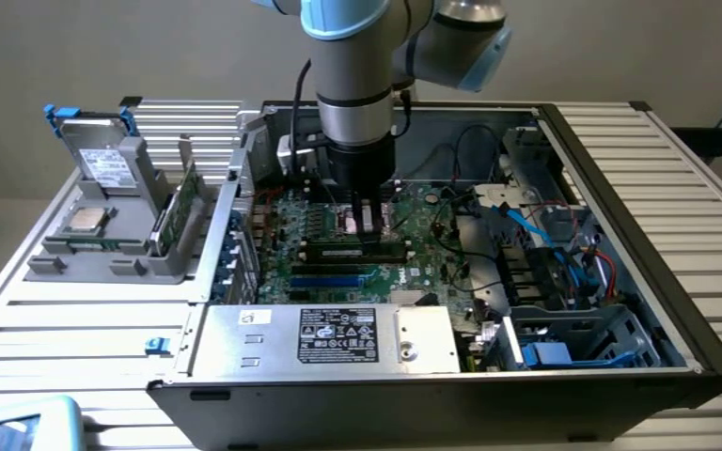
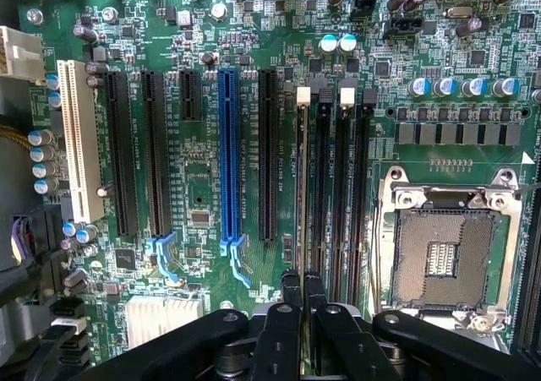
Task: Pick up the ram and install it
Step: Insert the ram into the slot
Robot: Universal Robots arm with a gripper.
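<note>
Black jaws clenched on the ram [image 2: 303, 187], which shows edge-on in the wrist view as a thin line running away from the fingertips [image 2: 291, 284]. Ram lies lengthwise along the memory slot nearest the expansion slots, in line with that slot's white end latch [image 2: 303, 96]; seated or just above it, cannot tell. Three more memory slots [image 2: 345, 187] run parallel just beside it, then the open processor socket [image 2: 439, 258]. On the other side, a long black slot and a blue expansion slot [image 2: 228, 153], all on the green motherboard [image 2: 203, 204]. Exterior view: arm [image 1: 354, 103] upright over the middle of the open computer case [image 1: 462, 404], jaws down at board level. Grey holder [image 1: 110, 254] on the slatted counter [image 1: 60, 329], to the exterior view's left of the case and well apart from the jaws, carries a silver processor chip [image 1: 86, 221] and a green board on edge [image 1: 176, 211]
</note>
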